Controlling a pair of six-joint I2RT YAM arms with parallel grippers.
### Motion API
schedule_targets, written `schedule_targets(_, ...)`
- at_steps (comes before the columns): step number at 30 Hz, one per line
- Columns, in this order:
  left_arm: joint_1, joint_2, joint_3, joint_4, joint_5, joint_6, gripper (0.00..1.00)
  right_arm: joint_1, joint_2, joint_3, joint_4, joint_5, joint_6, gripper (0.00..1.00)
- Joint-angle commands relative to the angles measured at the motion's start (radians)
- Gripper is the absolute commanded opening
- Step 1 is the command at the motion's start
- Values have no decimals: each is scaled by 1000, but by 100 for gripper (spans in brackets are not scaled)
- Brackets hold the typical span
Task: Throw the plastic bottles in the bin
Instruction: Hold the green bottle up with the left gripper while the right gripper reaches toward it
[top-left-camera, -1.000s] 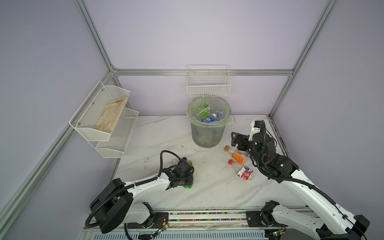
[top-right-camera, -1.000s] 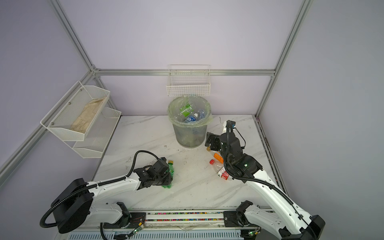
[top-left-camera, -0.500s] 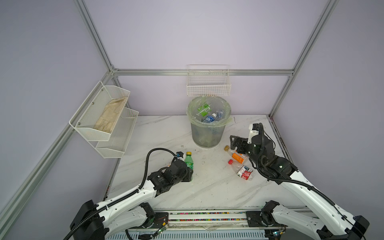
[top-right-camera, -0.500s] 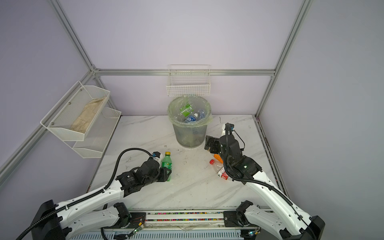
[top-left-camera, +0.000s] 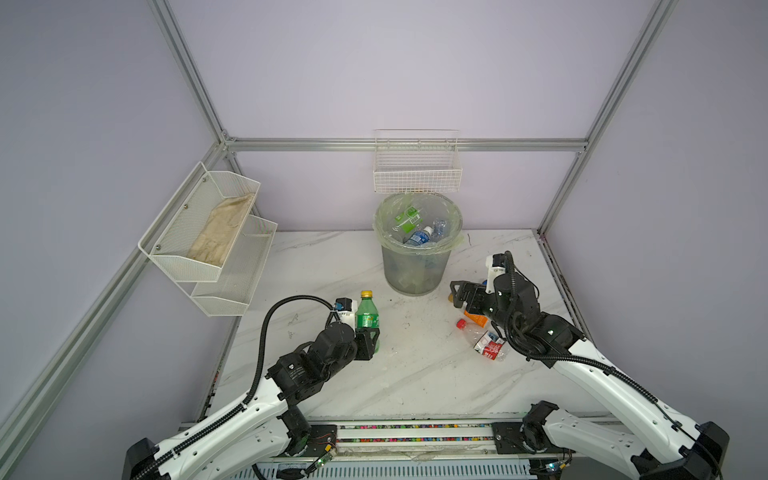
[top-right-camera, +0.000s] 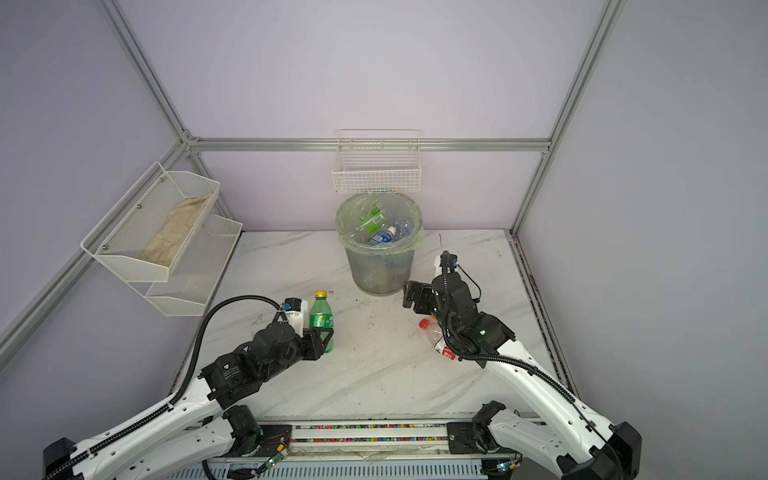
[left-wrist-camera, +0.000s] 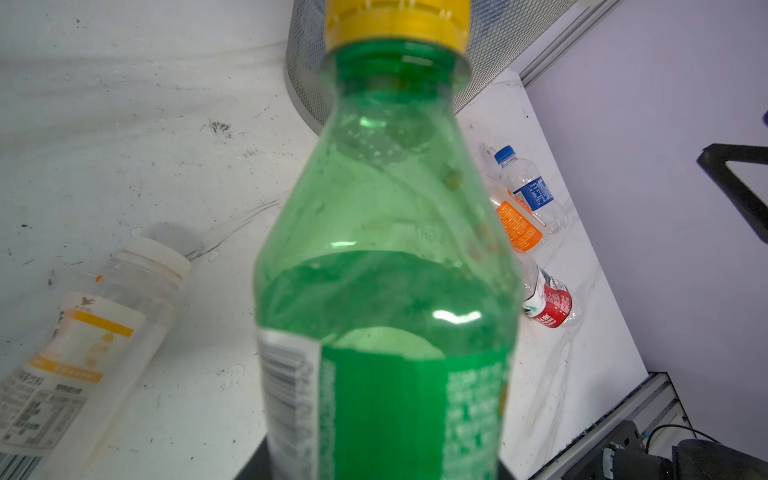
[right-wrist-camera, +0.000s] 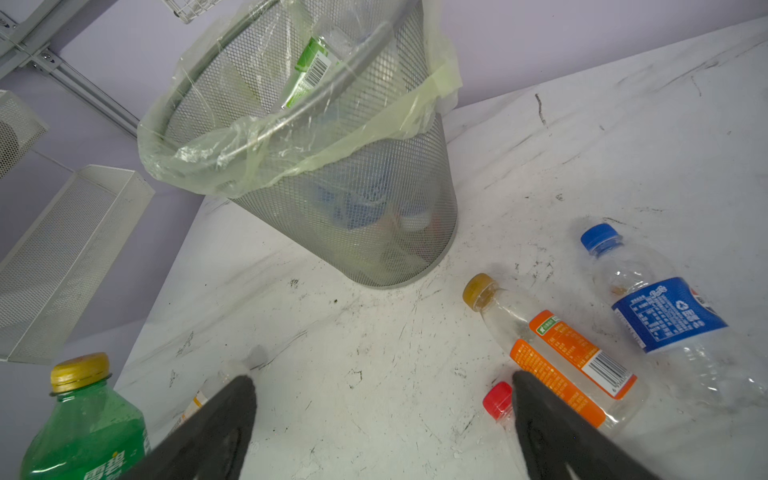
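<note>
Green soda bottle (top-left-camera: 367, 316) is upright, long axis vertical, yellow cap uppermost, clamped low on its smooth body by the left gripper (top-left-camera: 371, 337). That arm reaches forward, low and near level. The bin (top-left-camera: 415, 270), grey mesh with a pale green liner, stands beyond the gripper. The right gripper (right-wrist-camera: 382, 380) hangs with jaws wide, pitched down, beside a clear orange-labelled bottle (right-wrist-camera: 557, 353) lying flat.

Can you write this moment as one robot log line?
left gripper: shut on green soda bottle, upright | right gripper: open, empty | bin: holds bottles
</note>
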Motion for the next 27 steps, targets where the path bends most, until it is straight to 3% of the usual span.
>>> schedule_targets(1,-6,-48,-10,26,-30,33,0,-1,10,-18,38,-44,23,97)
schedule_targets(11,-6,-86,-37,81,1,39,0,25,44,-124,366,-485,73,94)
schedule_targets(18,-8,-34,-32,155,81,54,0,207,174,-36,357,-387,30,92)
schedule_targets(27,-39,5,-18,184,96,72,0,294,281,33,419,-391,41,91)
